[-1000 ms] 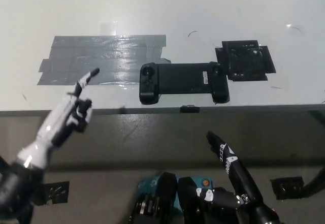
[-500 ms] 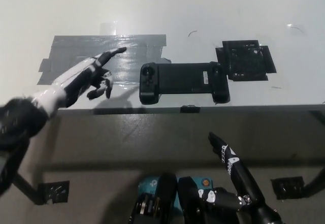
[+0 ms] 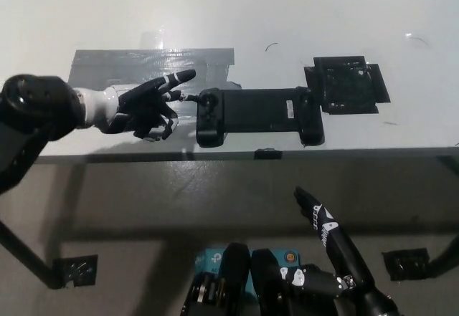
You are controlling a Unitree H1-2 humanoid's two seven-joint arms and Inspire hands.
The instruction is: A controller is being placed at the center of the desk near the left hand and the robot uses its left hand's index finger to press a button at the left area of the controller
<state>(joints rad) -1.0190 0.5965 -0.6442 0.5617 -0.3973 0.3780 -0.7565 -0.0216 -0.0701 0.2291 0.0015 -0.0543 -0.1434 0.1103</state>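
Your left hand point(image 3: 143, 107) holds nothing, forefinger out beside the controller point(image 3: 258, 114) (rigid, likely light); press straight down or it slides.

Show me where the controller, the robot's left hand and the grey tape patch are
controller point(image 3: 254, 110): head view, on its flat black middle section.
left hand point(image 3: 143, 107): head view, on the hand's middle, beside the controller's left end.
grey tape patch point(image 3: 129, 65): head view, on its bare upper part.
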